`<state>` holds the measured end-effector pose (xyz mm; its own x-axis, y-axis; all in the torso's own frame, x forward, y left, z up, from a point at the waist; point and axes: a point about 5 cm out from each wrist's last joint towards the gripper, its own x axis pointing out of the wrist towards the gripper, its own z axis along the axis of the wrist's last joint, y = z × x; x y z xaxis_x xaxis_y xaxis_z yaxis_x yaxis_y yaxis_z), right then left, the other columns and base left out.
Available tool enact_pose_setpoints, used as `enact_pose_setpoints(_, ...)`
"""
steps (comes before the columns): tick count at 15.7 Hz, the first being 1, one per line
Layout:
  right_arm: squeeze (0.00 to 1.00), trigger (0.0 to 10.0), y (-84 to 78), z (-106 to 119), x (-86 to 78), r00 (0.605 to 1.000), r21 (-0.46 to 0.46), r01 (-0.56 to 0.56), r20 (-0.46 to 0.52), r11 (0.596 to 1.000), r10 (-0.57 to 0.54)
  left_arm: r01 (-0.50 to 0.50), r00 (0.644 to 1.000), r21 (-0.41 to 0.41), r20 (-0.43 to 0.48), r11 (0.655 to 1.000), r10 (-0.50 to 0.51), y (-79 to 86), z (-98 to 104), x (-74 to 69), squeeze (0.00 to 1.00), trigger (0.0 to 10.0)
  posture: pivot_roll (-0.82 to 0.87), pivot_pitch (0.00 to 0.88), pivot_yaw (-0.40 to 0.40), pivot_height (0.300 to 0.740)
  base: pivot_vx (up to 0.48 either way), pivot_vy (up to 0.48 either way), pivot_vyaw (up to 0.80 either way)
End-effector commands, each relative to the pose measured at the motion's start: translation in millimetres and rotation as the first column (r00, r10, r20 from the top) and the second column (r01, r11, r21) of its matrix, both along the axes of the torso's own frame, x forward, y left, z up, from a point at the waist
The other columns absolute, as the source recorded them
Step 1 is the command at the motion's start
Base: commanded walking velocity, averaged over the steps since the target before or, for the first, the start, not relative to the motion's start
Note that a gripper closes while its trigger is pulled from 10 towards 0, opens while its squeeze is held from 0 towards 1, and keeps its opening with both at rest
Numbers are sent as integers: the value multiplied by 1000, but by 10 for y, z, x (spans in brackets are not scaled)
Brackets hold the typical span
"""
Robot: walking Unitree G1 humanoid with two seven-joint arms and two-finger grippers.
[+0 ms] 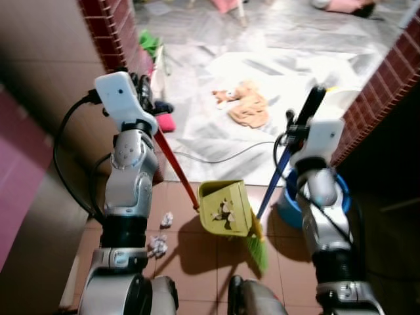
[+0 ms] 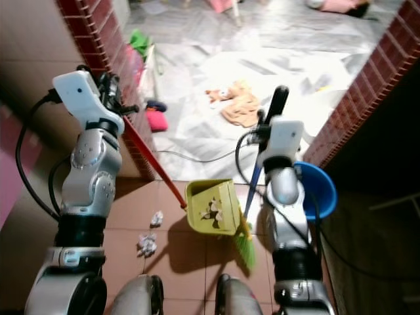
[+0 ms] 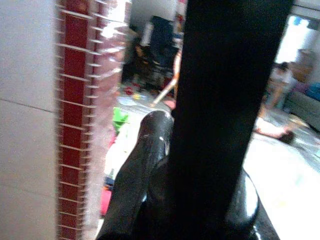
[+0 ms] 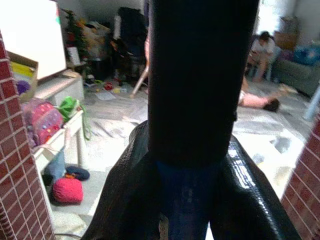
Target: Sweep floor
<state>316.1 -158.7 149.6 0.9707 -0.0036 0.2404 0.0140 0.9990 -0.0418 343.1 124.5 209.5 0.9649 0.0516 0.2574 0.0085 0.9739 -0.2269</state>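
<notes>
the dustpan point(image 1: 225, 208) sat flat on the terracotta floor tiles point(image 1: 197, 262) just ahead of the robot's feet, a yellow-green plastic scoop with raised walls and a few crumpled white scraps point(image 1: 226, 210) inside it. its long red handle point(image 1: 176, 169) ran on a slant from the pan's near-left corner up and back toward the robot's left, where the left gripper point(image 2: 113, 92) was closed around its top end. the broom point(image 1: 270, 197) leaned the other way: its blue shaft rose from the pan's right edge up and slightly right into the right gripper point(image 1: 303, 118), which was wrapped around it, with the black grip end sticking out above. the green bristles point(image 1: 257, 249) splayed on the tiles touching the pan's right side, pointing toward the robot.

in the right wrist view the two glossy black fingers point(image 4: 125, 190) hugged the blue shaft on both sides.

two balls of crumpled paper point(image 1: 157, 245) lay on the tiles left of the pan, apart from it. a blue plastic basin point(image 2: 319, 187) stood just right of the right arm. red brick walls point(image 1: 115, 33) framed an opening on both sides; beyond it the floor changed to pale, shiny marble point(image 1: 210, 125), with a thin cable point(image 1: 216, 159) crossing it, a heap of tan cloth point(image 1: 246, 105) and a pink cushion point(image 1: 164, 122) by the left wall. the room past that looked cluttered, and a person point(image 4: 260, 50) sat far back while another point(image 4: 257, 101) lay on the floor.
</notes>
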Motion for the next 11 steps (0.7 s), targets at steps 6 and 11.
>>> enact_pose_setpoints(6, 0, 10000, 60, -171, -59, 998, 33, 6, -65, 999, -4, 46, 999, 19, -20, 999, -45, -41, -115, -145, 0, 10000, -51, 62, 31, 740, 0, 0, -79)
enact_pose_setpoints(11, 0, 10000, 95, -120, -24, 999, 43, 1, -52, 999, 1, 66, 998, 25, -8, 998, -66, -74, -42, -120, 0, 10000, -51, 63, 34, 740, 0, 0, 0)
